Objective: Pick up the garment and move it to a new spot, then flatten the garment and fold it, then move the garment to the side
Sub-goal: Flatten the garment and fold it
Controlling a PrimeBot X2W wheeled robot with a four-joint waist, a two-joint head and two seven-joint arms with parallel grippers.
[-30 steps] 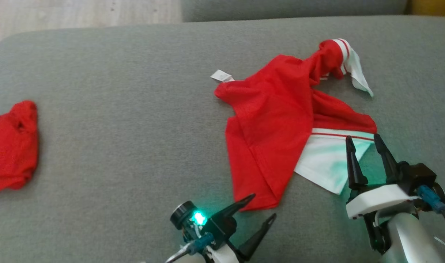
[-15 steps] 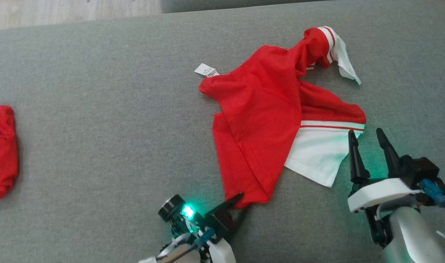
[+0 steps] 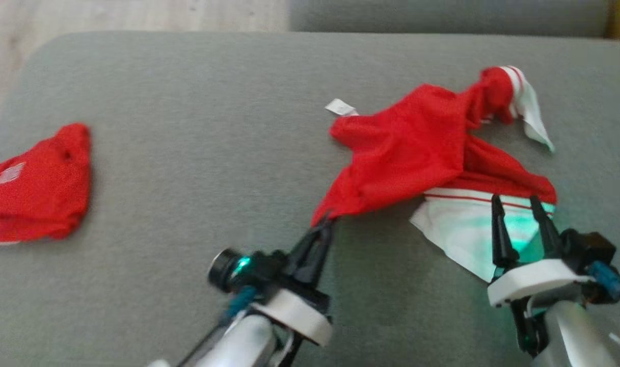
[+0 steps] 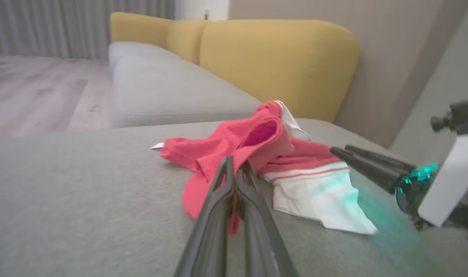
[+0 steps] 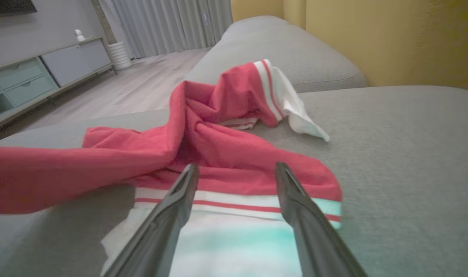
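My L gripper [image 3: 325,223] clamped the garment [image 3: 416,148] corner; long axis ran near-left to far-right. R gripper [image 3: 514,201] stood apart.

No legible text anywhere. Small white tag [image 3: 340,107] at the upper-left edge of the red garment [image 3: 416,148], top centre of head view: print too blurred to read. White patch [image 3: 6,174] on the red cloth [image 3: 50,193], far left: also unreadable.

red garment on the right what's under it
The red garment lies on the grey cushion; its white striped panel rests flat there. Anything beneath the bunched red folds is covered.
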